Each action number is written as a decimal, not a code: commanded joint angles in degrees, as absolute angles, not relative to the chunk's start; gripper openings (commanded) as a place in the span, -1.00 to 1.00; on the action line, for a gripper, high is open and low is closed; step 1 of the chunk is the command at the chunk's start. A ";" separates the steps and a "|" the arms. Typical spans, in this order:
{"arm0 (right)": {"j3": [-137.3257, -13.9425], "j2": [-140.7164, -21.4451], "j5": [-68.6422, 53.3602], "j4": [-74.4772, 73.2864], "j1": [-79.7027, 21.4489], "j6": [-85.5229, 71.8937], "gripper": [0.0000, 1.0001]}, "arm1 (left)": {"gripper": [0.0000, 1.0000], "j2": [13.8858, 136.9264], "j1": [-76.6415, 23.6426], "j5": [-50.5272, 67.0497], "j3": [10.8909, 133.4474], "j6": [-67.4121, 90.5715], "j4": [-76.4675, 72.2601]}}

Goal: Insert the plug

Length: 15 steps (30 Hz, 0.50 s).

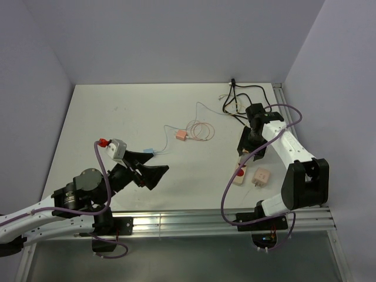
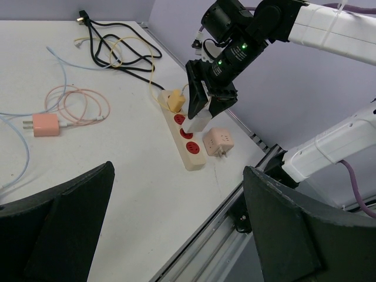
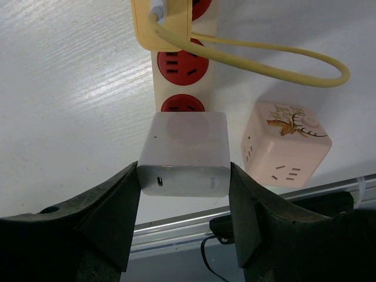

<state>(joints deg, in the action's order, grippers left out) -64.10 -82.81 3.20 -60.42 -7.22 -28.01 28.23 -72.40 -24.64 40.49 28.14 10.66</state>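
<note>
Covering part of a red socket on the strip (image 3: pixel 183 66), the white plug (image 3: pixel 183 154) sits clamped in the right pincer (image 3: pixel 183 176). A yellow plug (image 3: pixel 161 26) and its looped cable (image 3: pixel 276 64) occupy the strip's far end. A pink cube (image 3: pixel 286 147) stands just beside the strip, near the counter (image 3: pixel 70 88) edge. The left pincer (image 2: pixel 178 167) gapes, well apart from the strip.

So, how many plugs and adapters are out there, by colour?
White: 1, adapter
Yellow: 1, plug in the strip
Pink: 2, cube and charger
Light blue: 1, plug
Total: at least 5
</note>
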 commanded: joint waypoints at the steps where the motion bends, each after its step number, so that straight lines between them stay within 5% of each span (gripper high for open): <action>1: -63.55 -82.88 3.43 -58.97 -6.68 -27.95 -1.00 | 0.93 28.04 -72.33 -23.47 41.57 27.51 9.49; 15: -57.04 -81.83 8.43 -56.16 -7.12 -29.53 -1.00 | 0.93 26.99 -72.33 -23.55 41.57 27.69 10.37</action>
